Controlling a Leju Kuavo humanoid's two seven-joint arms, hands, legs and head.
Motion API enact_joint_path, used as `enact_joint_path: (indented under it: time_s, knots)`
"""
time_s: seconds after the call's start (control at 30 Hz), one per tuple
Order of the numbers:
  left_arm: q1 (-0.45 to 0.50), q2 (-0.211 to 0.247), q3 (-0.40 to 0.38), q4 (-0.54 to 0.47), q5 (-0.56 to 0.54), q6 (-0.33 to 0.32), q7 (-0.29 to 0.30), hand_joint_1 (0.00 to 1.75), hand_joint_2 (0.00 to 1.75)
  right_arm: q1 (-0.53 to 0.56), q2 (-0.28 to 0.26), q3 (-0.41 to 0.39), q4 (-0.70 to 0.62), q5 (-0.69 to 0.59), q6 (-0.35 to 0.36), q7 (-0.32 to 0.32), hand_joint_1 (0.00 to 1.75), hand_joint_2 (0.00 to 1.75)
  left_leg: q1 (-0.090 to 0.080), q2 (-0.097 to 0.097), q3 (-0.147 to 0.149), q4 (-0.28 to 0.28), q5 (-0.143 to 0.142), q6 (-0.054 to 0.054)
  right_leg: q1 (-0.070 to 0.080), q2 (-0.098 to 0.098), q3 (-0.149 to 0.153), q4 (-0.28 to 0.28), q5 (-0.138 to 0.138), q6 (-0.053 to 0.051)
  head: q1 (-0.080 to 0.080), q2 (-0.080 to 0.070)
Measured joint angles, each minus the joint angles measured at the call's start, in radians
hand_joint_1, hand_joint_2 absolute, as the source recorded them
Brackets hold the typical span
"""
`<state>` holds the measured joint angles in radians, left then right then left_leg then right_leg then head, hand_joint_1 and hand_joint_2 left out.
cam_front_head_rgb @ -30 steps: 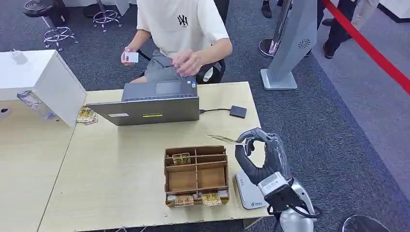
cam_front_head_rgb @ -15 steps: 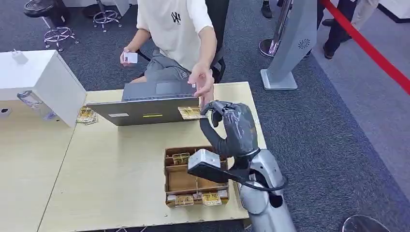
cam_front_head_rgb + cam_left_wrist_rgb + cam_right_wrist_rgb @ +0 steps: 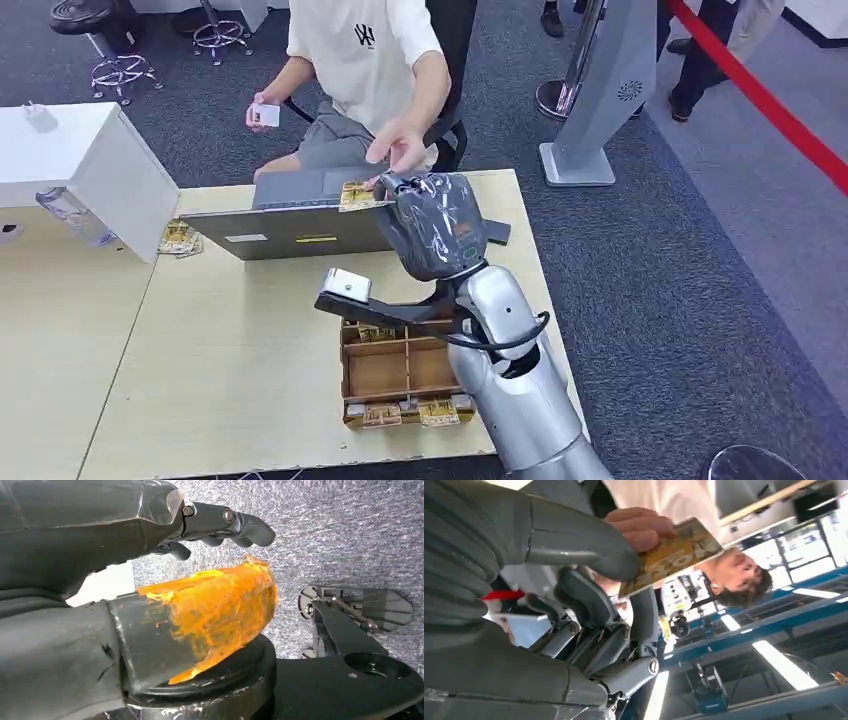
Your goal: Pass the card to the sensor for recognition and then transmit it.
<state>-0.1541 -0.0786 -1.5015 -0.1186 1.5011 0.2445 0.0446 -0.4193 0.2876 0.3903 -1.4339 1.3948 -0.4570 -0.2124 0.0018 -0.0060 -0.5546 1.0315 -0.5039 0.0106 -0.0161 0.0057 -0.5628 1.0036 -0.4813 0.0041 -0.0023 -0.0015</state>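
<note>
My right hand [image 3: 432,225] reaches over the back of the laptop [image 3: 300,228] and pinches a gold card [image 3: 355,193] by its near end. A seated person's hand [image 3: 398,150] touches the card's far end. In the right wrist view my grey thumb [image 3: 574,535] presses the card [image 3: 674,555], and the person's fingers [image 3: 639,530] lie on its edge. A small black reader box [image 3: 498,232] peeks out beside my wrist on the table. My left hand [image 3: 150,520] hangs over the carpet, fingers apart and holding nothing.
A wooden divided box [image 3: 405,372] with several gold cards stands below my forearm. A white box [image 3: 95,165] sits at the table's left, loose cards [image 3: 178,238] beside it. The person's other hand holds a white card [image 3: 266,115]. A grey kiosk base [image 3: 575,165] stands at the right.
My right arm swung from the table's right edge up and left over the laptop, carrying the card. The person's hand reached out and met the card.
</note>
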Motion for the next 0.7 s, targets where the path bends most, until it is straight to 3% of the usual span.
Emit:
enact_joint_path:
  time_s: [0.1,0.13,0.37,0.5,0.63,0.7]
  knots:
    - [0.0,0.0,-0.006,0.0,0.0,-0.002,0.0,0.0,0.0,0.0,0.002,0.002,0.027,0.038,-0.011,0.033,0.0,1.75,0.0,0.0,0.0,0.0,0.0,0.0,0.0,0.0,0.0,0.0,0.0,0.0,0.0,0.0]
    - [0.0,-0.001,-0.007,0.0,0.0,-0.002,0.0,0.0,0.0,-0.001,0.003,0.002,0.034,0.04,-0.016,0.035,0.0,0.0,0.0,0.0,0.0,0.0,0.0,0.0,0.0,0.0,0.0,0.0,0.0,0.0,0.0,0.0]
    - [0.0,-0.007,-0.017,0.0,0.001,-0.002,0.0,0.0,0.0,0.001,0.002,-0.005,0.071,-0.003,-0.077,0.029,0.0,0.0,0.0,0.0,0.0,0.0,0.0,0.0,0.0,0.0,0.0,0.0,0.0,0.0,0.0,0.0]
    - [0.0,-0.008,-0.02,0.0,0.002,0.001,0.0,0.0,0.0,0.036,0.002,-0.011,0.044,-0.126,-0.068,-0.027,0.0,0.0,0.0,0.0,0.0,0.0,0.0,0.0,0.0,0.0,-0.001,0.0,0.0,0.0,0.0,0.0]
    - [0.0,-0.008,-0.021,0.0,0.004,0.008,0.0,0.0,0.0,0.104,0.002,-0.019,-0.031,-0.373,0.038,-0.12,0.0,0.0,0.0,0.0,0.0,0.0,0.0,0.0,0.0,0.0,-0.001,0.0,0.0,0.0,0.0,0.0]
    - [0.0,-0.008,-0.021,0.0,0.005,0.015,0.001,0.0,0.0,0.143,0.005,-0.037,-0.082,-0.665,0.229,-0.203,0.0,0.0,0.0,0.0,0.0,0.0,0.0,0.0,0.0,0.0,-0.001,0.0,0.0,0.0,0.0,0.0]
